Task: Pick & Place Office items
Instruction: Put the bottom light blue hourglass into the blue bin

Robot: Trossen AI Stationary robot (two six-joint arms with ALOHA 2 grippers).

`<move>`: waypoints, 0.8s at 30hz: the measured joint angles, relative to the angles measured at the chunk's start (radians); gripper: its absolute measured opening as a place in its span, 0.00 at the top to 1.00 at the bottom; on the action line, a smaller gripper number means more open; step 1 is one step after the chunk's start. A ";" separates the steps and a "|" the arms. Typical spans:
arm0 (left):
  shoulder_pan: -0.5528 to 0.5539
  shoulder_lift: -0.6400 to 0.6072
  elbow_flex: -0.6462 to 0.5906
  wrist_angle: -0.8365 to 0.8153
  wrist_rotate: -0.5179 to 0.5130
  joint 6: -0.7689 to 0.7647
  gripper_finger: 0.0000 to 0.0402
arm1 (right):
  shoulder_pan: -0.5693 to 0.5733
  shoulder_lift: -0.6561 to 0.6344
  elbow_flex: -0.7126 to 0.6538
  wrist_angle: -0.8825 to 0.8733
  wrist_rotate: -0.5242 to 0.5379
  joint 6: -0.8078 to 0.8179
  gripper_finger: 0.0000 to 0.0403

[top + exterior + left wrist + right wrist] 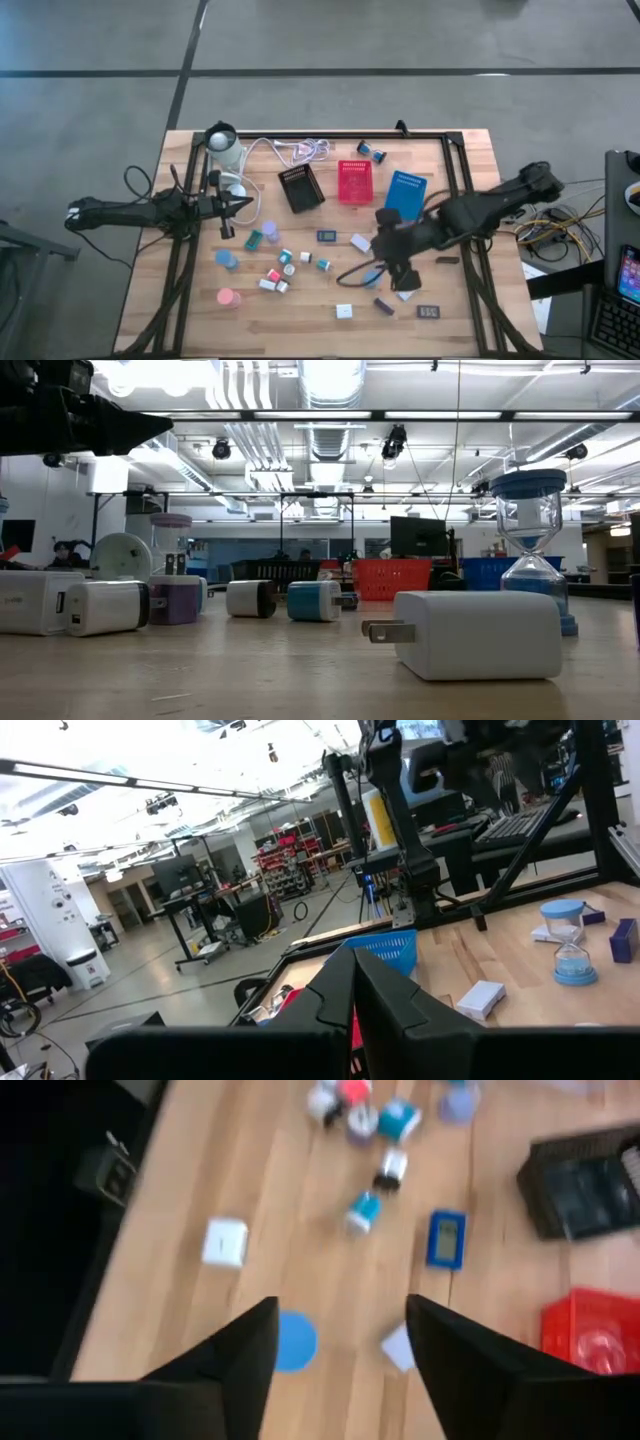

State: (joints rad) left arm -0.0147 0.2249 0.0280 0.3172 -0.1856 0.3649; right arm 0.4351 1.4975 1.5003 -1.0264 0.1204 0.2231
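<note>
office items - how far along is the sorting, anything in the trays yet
Barely begun. The red tray seems to hold one pale item; the black tray and blue tray look empty from above. The right gripper is open above a blue round piece, holding nothing. The left gripper waits shut near the black tray. Most office items, such as the white charger block, remain on the table.

Trays: black [300,188], red [354,182], blue [405,193]. White block [344,311], pink sand timer, wood table [300,330].
</note>
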 joint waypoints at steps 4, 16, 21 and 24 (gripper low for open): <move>0.000 0.000 0.000 0.000 0.000 0.000 0.97 | 0.033 0.106 0.088 -0.095 0.010 0.002 0.34; 0.000 0.000 0.000 0.001 0.000 -0.006 0.97 | 0.041 0.278 0.157 -0.180 0.013 0.237 0.17; 0.000 0.000 0.000 -0.001 0.000 -0.006 0.97 | 0.041 0.325 0.149 -0.178 0.013 0.314 0.12; 0.000 0.000 0.000 -0.005 0.001 -0.006 0.97 | 0.041 0.345 0.142 -0.176 0.013 0.352 0.10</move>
State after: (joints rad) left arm -0.0144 0.2253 0.0277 0.3117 -0.1849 0.3590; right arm 0.4759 1.8425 1.6424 -1.2024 0.1329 0.5747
